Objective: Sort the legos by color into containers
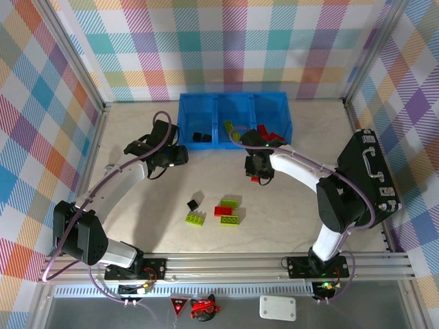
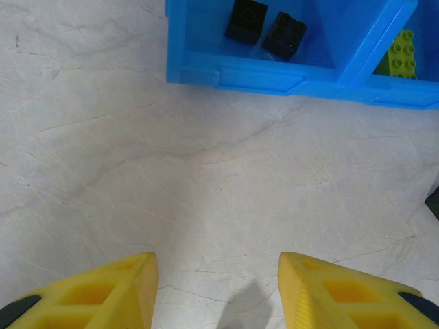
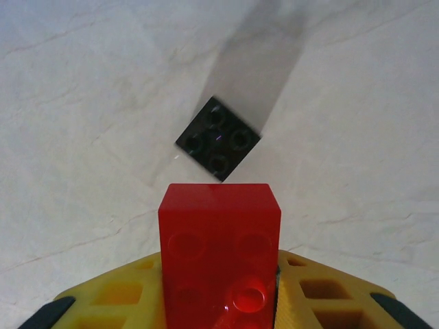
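My right hand [image 1: 259, 168] grips a red brick [image 3: 219, 247]; the right-end compartment [image 1: 274, 110] of the bin [image 1: 236, 95], holding reds [image 1: 265, 131], lies close on that hand's far side. My left hand [image 2: 218, 288] hangs released, empty.

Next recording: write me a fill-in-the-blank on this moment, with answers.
The right hand is shut on a ___ lego.
The loose brick on the table beyond that lego is ___.
The left hand is open and holds ___.
The blue bin's left compartment holds two ___ bricks.
Missing: red; black; nothing; black.

Bright, even overhead light; soft shadows; close foreground slightly blurred.
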